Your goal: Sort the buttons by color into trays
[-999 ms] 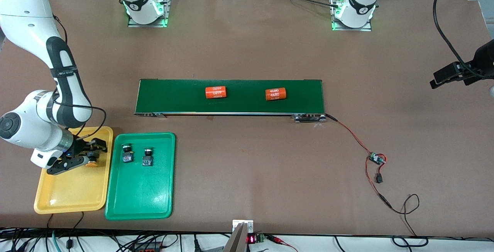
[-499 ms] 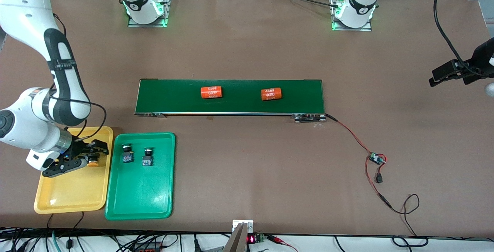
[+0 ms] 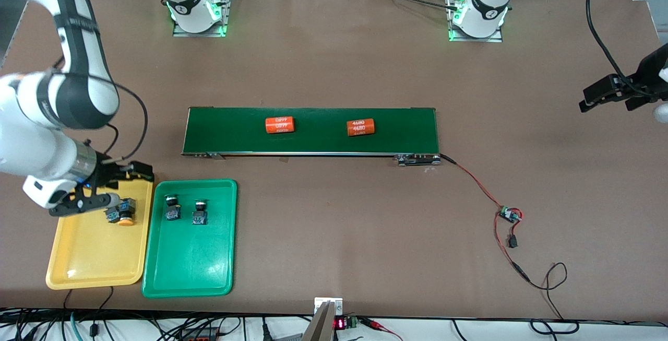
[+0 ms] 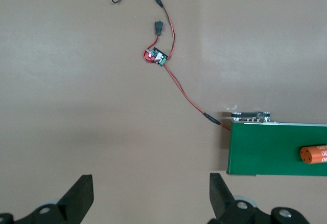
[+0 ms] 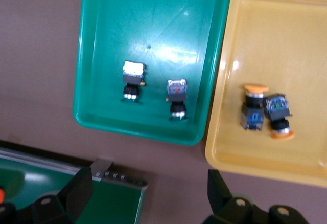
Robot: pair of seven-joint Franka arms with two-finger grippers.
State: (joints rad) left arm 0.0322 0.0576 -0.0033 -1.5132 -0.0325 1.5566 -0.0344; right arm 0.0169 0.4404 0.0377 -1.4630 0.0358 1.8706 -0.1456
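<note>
The table is a flat reddish brown, and on it the yellow tray lies beside the bright green tray; the two buttons in the yellow tray have black bodies with blue patches and orange-yellow caps, while the two buttons in the green tray have black bodies with green caps. The conveyor belt is dark green with a silver edge and carries two orange cylinders printed in white. A thin red and black wire runs from the belt to a small green circuit board, and both arms are white with black grippers.
</note>
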